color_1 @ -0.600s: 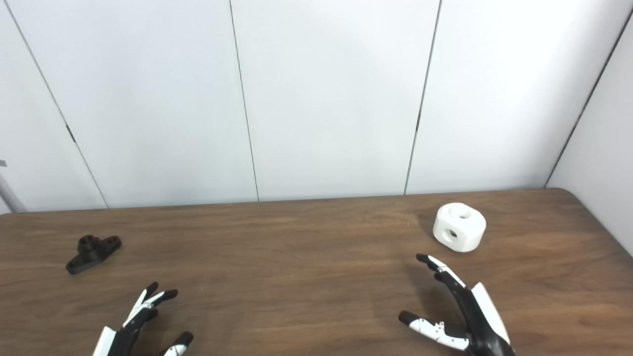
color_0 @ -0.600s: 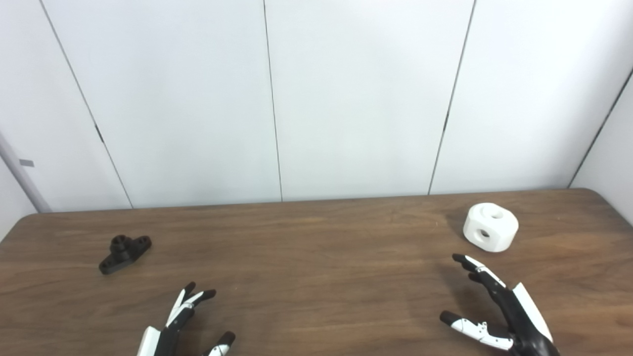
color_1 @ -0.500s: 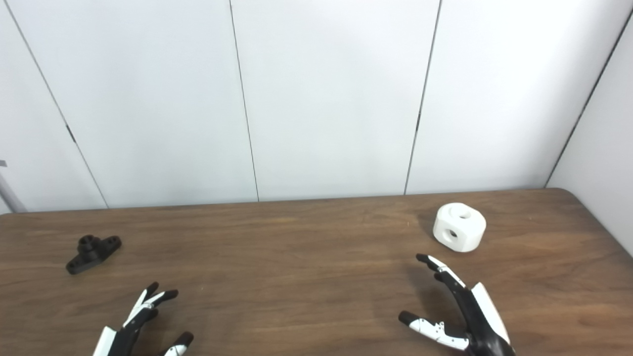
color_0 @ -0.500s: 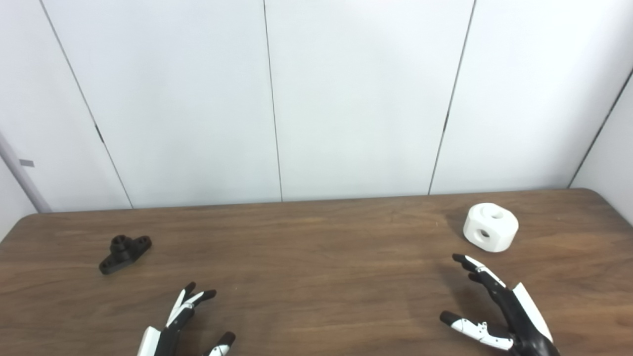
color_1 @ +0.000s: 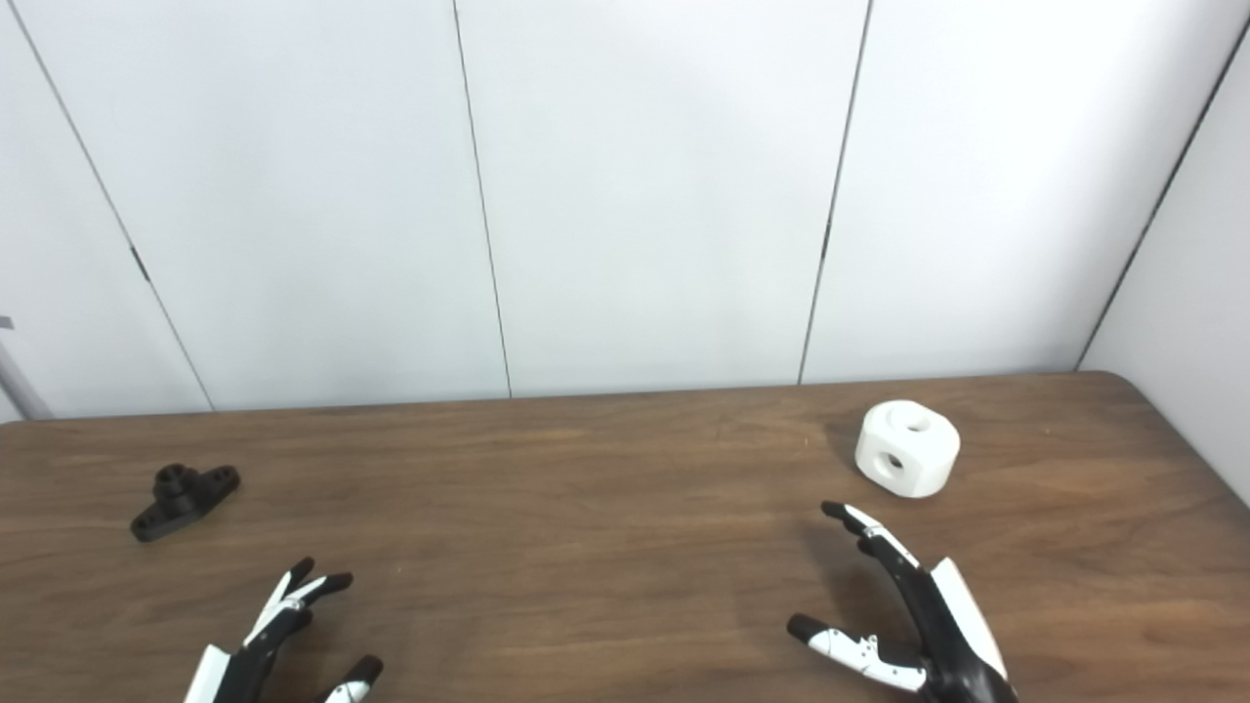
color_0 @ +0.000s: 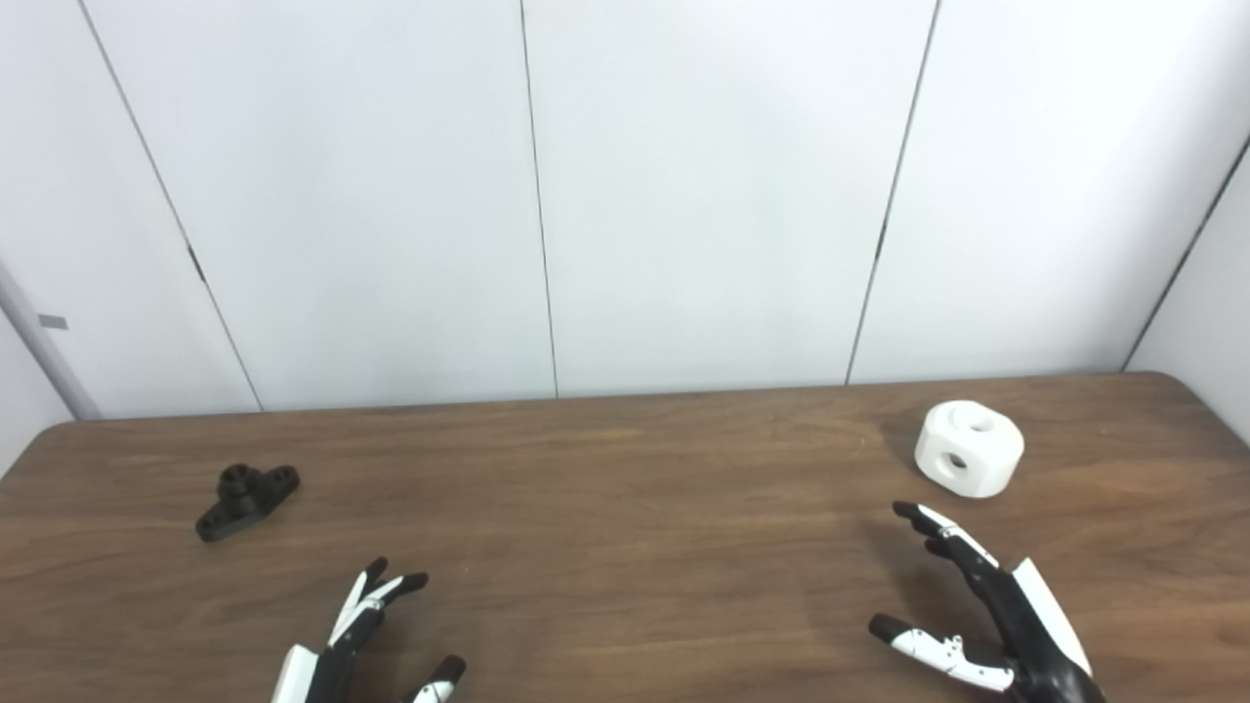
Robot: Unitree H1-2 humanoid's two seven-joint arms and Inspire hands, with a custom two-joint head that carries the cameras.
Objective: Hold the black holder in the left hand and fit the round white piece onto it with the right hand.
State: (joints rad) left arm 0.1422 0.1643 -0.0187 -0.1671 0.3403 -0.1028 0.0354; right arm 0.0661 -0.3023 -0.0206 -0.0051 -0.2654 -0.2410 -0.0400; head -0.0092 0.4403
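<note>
In the left eye view, the black holder lies at the table's left, its long axis slanting from near-left to far-right. The round white piece sits far right, one hole up, one sideways. The left hand and right hand are both spread and empty.

The right eye view shows less table left of the holder.

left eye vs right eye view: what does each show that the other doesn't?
Left eye only: the table's rounded far-left corner and more of the grey pole at the left wall. Right eye only: more of the right side wall. Both: black holder far left, round white piece far right, both lying free; left robot hand and right robot hand open, empty.
</note>
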